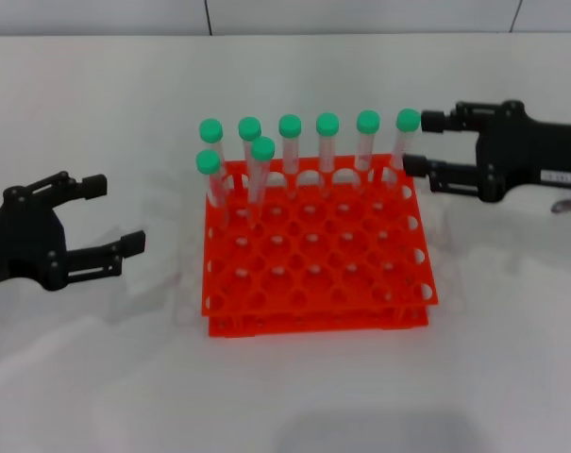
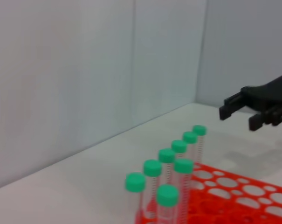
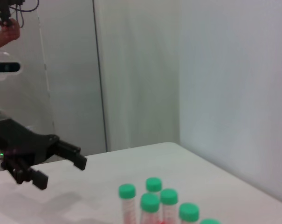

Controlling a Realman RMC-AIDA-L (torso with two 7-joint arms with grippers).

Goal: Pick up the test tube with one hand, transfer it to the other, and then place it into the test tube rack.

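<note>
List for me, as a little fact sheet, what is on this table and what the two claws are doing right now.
surface: white table
rack: orange-red test tube rack, square, grid of round holes
tubes: eight green-capped tubes standing in the rack, six along the far row, two nearer at its left end
nearest tube to a claw: test tube at the far right corner
right gripper: open, level with that tube's cap, fingers just to the right of it
left gripper: open, holding nothing, left of the rack
tube in hand: none

Orange-red rack [image 1: 313, 274], green tube caps [image 1: 327, 124]
</note>
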